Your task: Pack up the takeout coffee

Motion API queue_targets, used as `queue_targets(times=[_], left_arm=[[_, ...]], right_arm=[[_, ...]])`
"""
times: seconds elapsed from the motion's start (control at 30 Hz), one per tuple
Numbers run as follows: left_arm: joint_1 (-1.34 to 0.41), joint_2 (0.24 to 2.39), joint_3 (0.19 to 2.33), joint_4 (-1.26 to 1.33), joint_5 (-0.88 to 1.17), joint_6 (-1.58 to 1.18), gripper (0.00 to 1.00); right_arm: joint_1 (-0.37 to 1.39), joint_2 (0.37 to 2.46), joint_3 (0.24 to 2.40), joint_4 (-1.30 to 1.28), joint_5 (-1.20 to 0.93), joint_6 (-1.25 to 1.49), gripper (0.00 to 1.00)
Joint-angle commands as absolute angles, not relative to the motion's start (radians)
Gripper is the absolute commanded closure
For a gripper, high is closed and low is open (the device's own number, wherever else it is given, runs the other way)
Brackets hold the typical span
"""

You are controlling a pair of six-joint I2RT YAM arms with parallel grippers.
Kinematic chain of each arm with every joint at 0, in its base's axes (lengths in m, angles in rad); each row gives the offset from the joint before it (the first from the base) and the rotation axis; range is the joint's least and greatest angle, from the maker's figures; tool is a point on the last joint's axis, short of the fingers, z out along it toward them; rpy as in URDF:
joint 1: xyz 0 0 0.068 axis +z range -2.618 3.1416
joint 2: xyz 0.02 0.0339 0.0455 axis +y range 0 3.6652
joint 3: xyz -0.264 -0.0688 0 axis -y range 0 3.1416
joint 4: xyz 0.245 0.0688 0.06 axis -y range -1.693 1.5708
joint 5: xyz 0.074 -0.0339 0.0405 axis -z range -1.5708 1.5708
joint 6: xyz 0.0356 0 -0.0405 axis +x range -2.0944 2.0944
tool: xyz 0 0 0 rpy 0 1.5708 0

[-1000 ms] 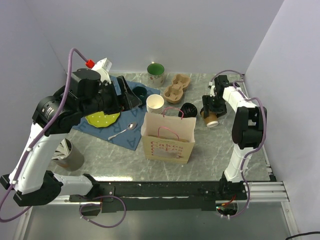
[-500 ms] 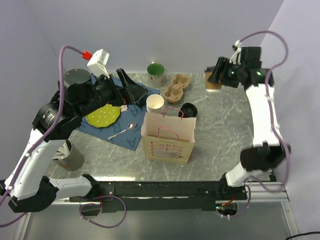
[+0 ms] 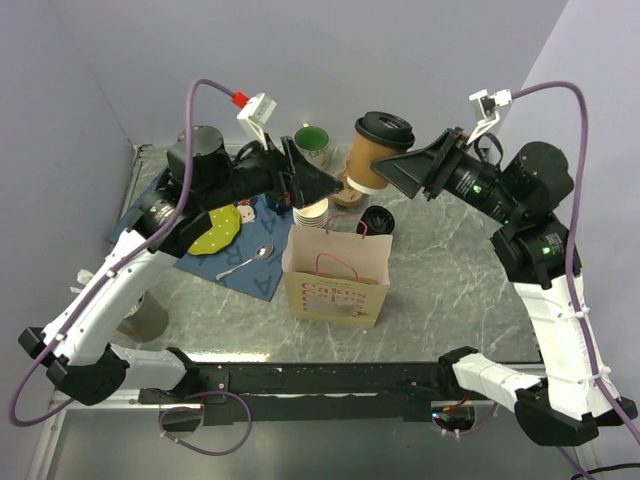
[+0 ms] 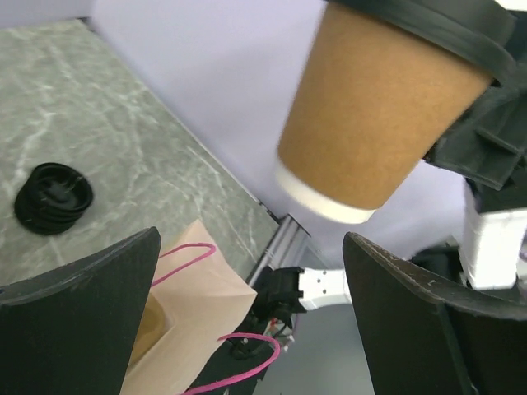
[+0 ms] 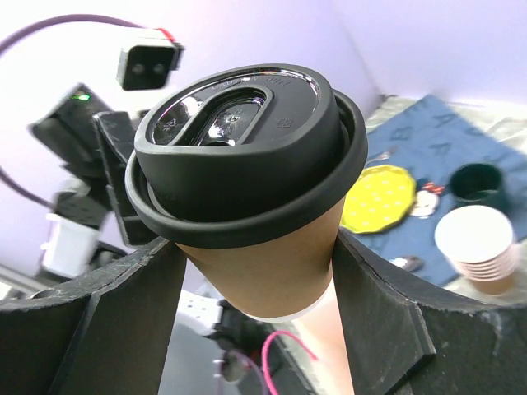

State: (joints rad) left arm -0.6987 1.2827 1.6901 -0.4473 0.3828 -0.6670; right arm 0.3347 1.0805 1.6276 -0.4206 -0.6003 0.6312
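Top view: at upper centre, the brown kraft paper cup with black sip lid hangs tilted over the brown paper bag with pink handles. The right gripper pinches it, and the left gripper is spread beside it.

Left wrist view: at upper right, the cup hangs untouched.

Right wrist view: the jaws clamp the cup's wall under the lid. Thin paper probably dents, so a gentle mid-wall hold is best.

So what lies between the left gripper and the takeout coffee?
Nothing but air. In the left wrist view the takeout coffee hangs just beyond the left gripper's open jaws, touching neither; the paper bag sits lower down.
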Motion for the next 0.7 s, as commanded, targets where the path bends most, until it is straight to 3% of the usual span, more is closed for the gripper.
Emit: queue_targets(times=[0.0,0.23,0.67], left_arm=[[-0.696,1.259,1.590,-0.159,0.554,-0.676,0.01],[-0.696,1.282,1.551,-0.049,0.661,-0.715,0.01],[-0.698,1.315,1.536,-0.008,0.658,-0.758,0.03]], right_arm=[[0.357,1.039,1.507,-0.230,-0.610,0.762,0.43],[0.362,1.022,1.437,-0.138,-0.640,0.778,0.43],[0.385,0.986,1.322,-0.037,-0.693,0.847,0.43]])
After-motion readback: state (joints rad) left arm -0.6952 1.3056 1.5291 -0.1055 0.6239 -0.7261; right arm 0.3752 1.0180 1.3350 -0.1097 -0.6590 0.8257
